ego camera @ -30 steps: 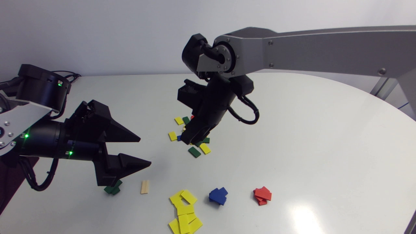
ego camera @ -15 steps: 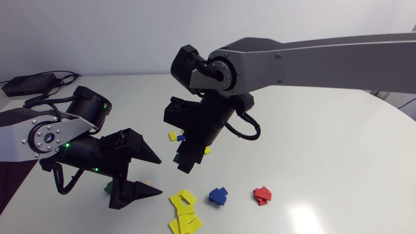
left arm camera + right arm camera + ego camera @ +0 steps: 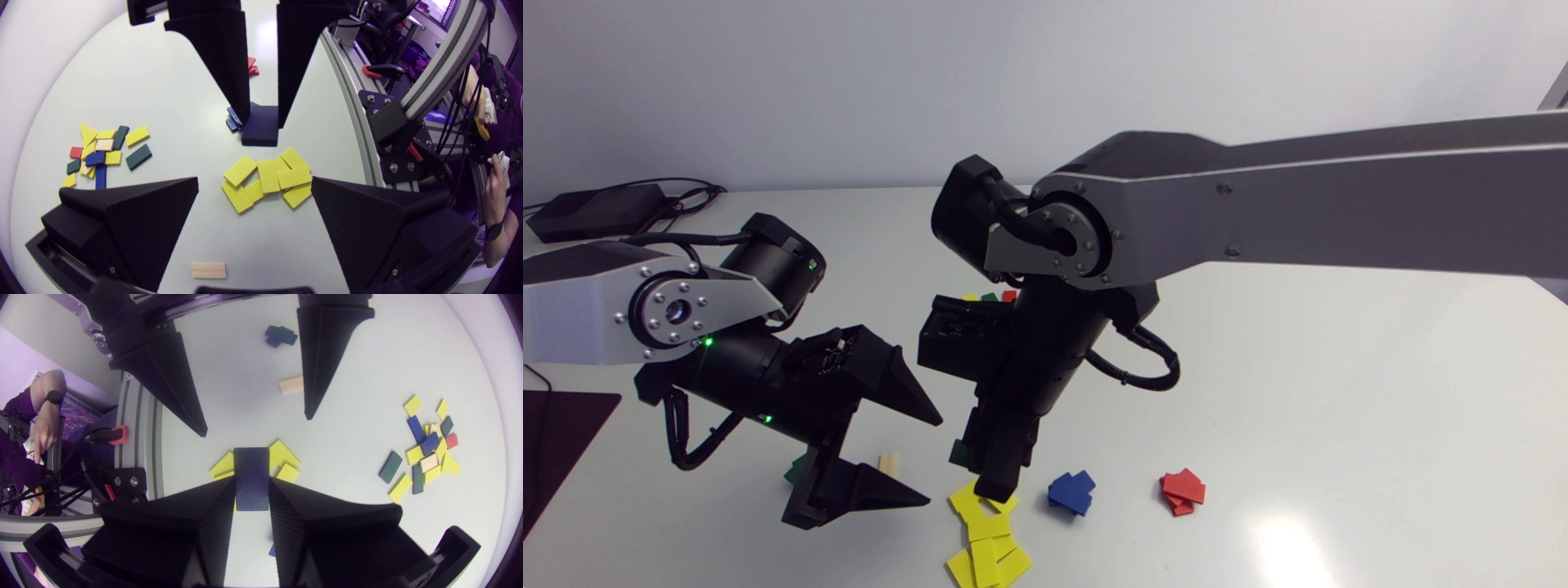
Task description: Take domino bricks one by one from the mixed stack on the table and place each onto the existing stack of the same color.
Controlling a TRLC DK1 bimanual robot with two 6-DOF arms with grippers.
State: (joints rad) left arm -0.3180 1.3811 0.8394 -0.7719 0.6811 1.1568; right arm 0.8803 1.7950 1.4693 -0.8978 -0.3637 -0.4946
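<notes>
My right gripper (image 3: pixel 996 488) (image 3: pixel 251 479) is shut on a dark brick (image 3: pixel 958 452) (image 3: pixel 251 477) (image 3: pixel 260 130), greenish in the head view and navy in the wrist views. It hangs over the far end of the yellow stack (image 3: pixel 984 539) (image 3: pixel 267 177). To its right lie the blue stack (image 3: pixel 1072 492) and the red stack (image 3: pixel 1183 492). My left gripper (image 3: pixel 931 461) (image 3: pixel 254 179) stands open and empty, facing the right one, above a wooden brick (image 3: pixel 889 464) (image 3: pixel 208 270) and the green stack (image 3: pixel 796 472) (image 3: pixel 280 335). The mixed pile (image 3: pixel 104 151) (image 3: pixel 429 451) is mostly hidden in the head view.
A black box with cables (image 3: pixel 596 208) sits at the table's back left corner. The table's front edge runs just beyond the yellow stack. The right forearm (image 3: pixel 1258 212) spans the table's right half above its surface.
My right gripper has come from the mixed pile toward the front with the dark brick, now over the yellow stack. The left arm swung in and turned its open gripper toward it.
</notes>
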